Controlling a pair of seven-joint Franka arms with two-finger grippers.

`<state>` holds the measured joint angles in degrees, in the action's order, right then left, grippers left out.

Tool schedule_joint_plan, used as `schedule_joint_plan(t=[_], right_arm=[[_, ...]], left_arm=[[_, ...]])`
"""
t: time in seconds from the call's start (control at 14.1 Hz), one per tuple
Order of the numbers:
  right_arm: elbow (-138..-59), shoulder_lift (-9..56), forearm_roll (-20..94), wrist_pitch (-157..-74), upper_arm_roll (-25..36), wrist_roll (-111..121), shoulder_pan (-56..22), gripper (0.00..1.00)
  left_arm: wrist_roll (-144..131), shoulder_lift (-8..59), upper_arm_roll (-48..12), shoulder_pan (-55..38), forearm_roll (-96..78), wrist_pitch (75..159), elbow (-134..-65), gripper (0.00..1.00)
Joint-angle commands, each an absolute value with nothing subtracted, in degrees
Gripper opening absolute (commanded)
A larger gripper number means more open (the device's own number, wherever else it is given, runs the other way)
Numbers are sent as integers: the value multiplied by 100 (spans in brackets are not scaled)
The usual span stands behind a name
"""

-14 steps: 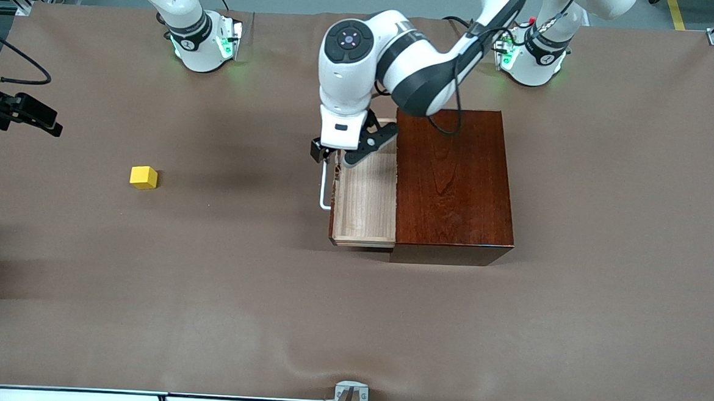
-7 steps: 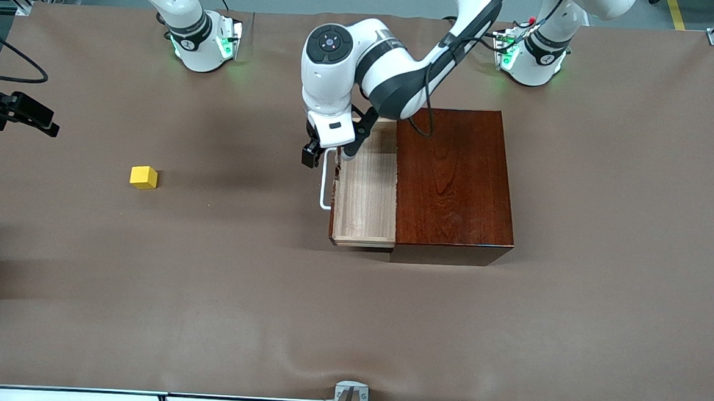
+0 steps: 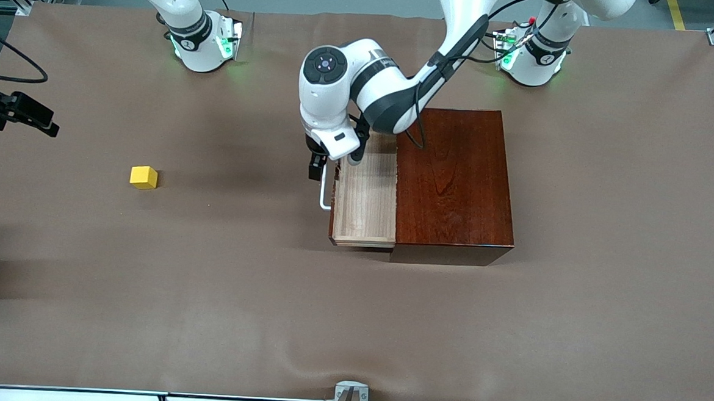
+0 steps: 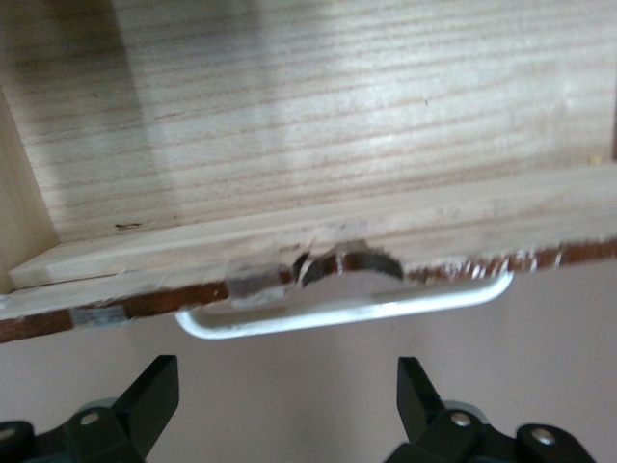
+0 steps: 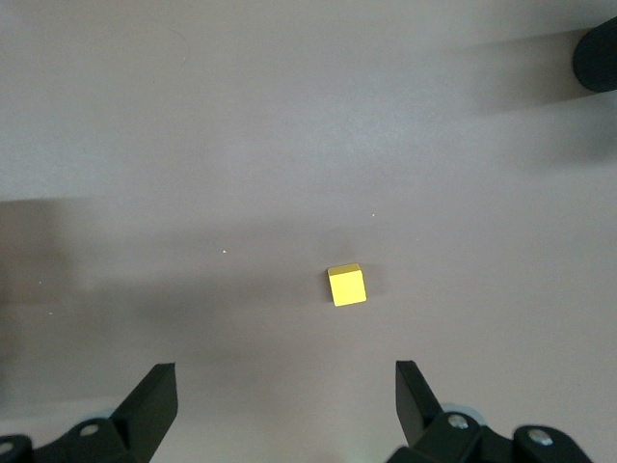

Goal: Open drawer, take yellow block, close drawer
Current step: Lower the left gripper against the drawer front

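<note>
Left fingers [image 3: 328,169]: I'm hovering released over the drawer [image 3: 366,201] handle [image 4: 347,309].
Right fingers [image 5: 280,400]: I'm waiting released above the yellow block [image 3: 144,177].

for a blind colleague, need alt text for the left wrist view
The left end effector, fingers open, sits just off the white handle of the pulled-out drawer, whose plywood tray shows nothing inside in this view.
</note>
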<state>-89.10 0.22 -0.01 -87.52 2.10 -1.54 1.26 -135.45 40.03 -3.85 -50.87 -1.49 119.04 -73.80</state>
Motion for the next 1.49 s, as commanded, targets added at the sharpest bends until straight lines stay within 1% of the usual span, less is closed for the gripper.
schedule_joint_plan(t=[0.0,0.5,0.78,1.07,1.42], right_arm=[[-8921,-44,-9,-8763,229,-229,79,100],[-8921,-35,-9,-8763,229,-237,88,100],[-8921,-35,-9,-8763,229,-237,88,100],[-8921,-35,-9,-8763,229,-237,88,100],[-8921,-35,-9,-8763,229,-237,88,100]], left_arm=[[-13886,4096,-211,-5150,-114,11900,-7189,100],[-14186,4254,-158,-5142,-62,11883,-7233,100],[-14168,4193,-123,-5124,227,11778,-7242,100],[-14159,4105,-114,-5089,308,11172,-7251,100],[-14186,4078,166,-5098,308,10671,-7251,100]])
